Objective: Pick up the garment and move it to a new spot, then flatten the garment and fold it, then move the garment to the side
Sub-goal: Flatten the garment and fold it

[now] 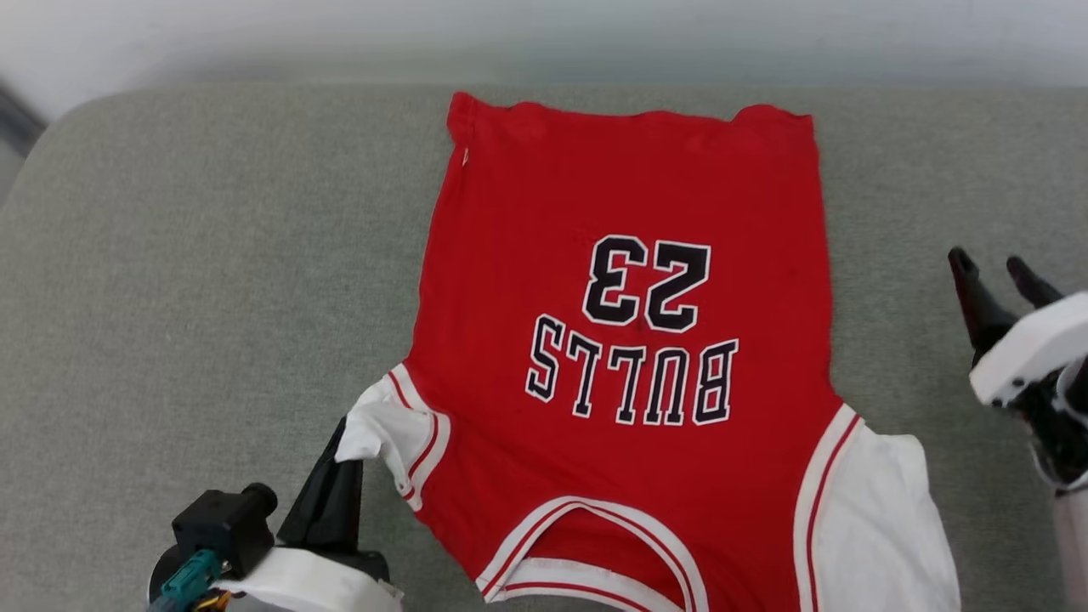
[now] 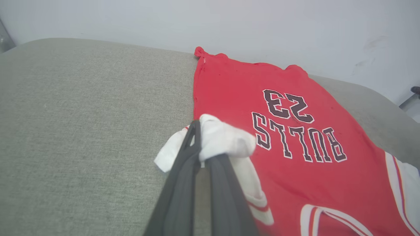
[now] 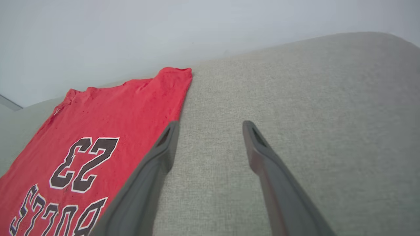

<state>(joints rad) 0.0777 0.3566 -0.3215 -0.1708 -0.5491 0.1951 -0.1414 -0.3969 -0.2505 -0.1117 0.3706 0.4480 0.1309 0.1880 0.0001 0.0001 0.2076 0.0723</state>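
**Operator:** Where is the garment right now?

**Describer:** Your head camera looks down on a red jersey (image 1: 629, 255) lying front-up and mostly flat on a grey-green upholstered cushion (image 1: 212, 297). The striped collar (image 1: 586, 552) is nearest you. The hem points away toward the pale wall (image 1: 544, 34), so the black, white-outlined "BULLS 23" lettering (image 1: 637, 331) reads upside down to you. The hem's two far corners are slightly rumpled.

**Operator:** And my left hand?

**Describer:** Your left gripper (image 1: 347, 446) sits at the lower left, its two dark fingers pressed together on the white left sleeve (image 1: 387, 429). They pinch its outer edge, and the cloth is bunched around the fingertips. In your left wrist view the sleeve's fabric folds over the tip of the closed fingers, with the red body of the jersey just to the right of them.

**Operator:** My right hand?

**Describer:** Your right gripper (image 1: 990, 263) shows at the right edge of the head view, off the jersey and near its right side. Its fingers are spread wide apart. Your right wrist view shows bare cushion between the two fingers, and the jersey's red edge runs along beside one of them. The white right sleeve (image 1: 884, 510) lies spread out flat on the cushion at the lower right, apart from that gripper.
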